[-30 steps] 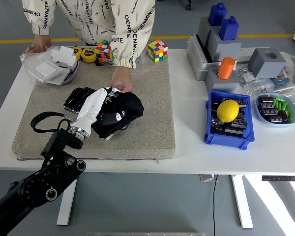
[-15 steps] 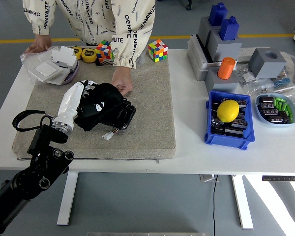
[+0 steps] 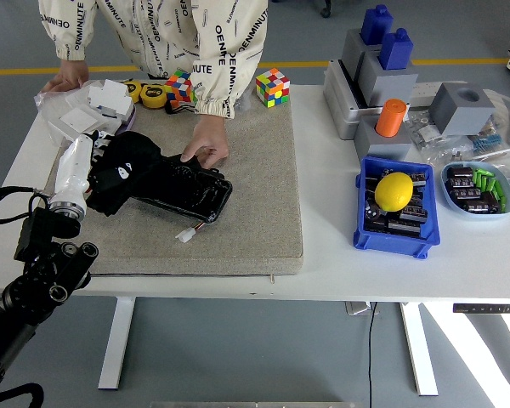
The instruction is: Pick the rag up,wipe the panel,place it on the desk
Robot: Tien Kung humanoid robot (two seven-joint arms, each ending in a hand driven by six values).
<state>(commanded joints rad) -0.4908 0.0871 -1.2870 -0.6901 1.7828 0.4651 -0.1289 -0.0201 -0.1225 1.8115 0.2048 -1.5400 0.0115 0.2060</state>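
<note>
A black rag (image 3: 121,169) is bunched over the left end of a black panel (image 3: 187,192) that lies on the grey mat (image 3: 255,170). My left hand (image 3: 92,163), white-shelled, is shut on the rag at the mat's left side. A person at the far side presses a hand (image 3: 206,144) on the panel's far edge, holding it down. The person's other hand (image 3: 66,79) rests on a plastic bag at the far left. A small white connector (image 3: 185,235) hangs from the panel's near edge. My right arm is out of view.
White boxes in a bag (image 3: 89,115), tape measures (image 3: 153,93) and two puzzle cubes (image 3: 272,87) line the mat's far edge. On the right stand a blue bin (image 3: 395,242) with a yellow lemon (image 3: 393,189), grey and blue blocks (image 3: 382,59) and a small tray (image 3: 478,189).
My left hand has dragged the rag leftward across the panel, from its right part to its left end, uncovering most of the panel. The person's hand stayed on the panel's far edge.
</note>
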